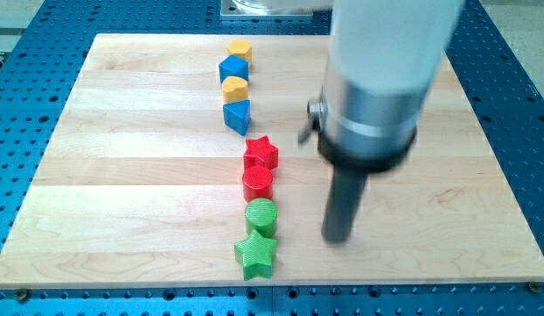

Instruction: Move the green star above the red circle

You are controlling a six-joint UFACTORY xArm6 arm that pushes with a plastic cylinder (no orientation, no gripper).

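Note:
The green star [255,254] lies near the view's bottom edge of the wooden board, at the lower end of a column of blocks. Just above it sits a green circle [261,215], then the red circle [257,183], then a red star [261,154]. My tip [337,238] is moving just above the board to the right of the green circle and green star, about a block's width away from them and touching neither.
Higher in the column are a blue triangle [238,116], a yellow block [234,88], a blue block [233,68] and a yellow block [239,48]. The wooden board [123,175] lies on a blue perforated table. The arm's wide body [382,79] hides part of the board's upper right.

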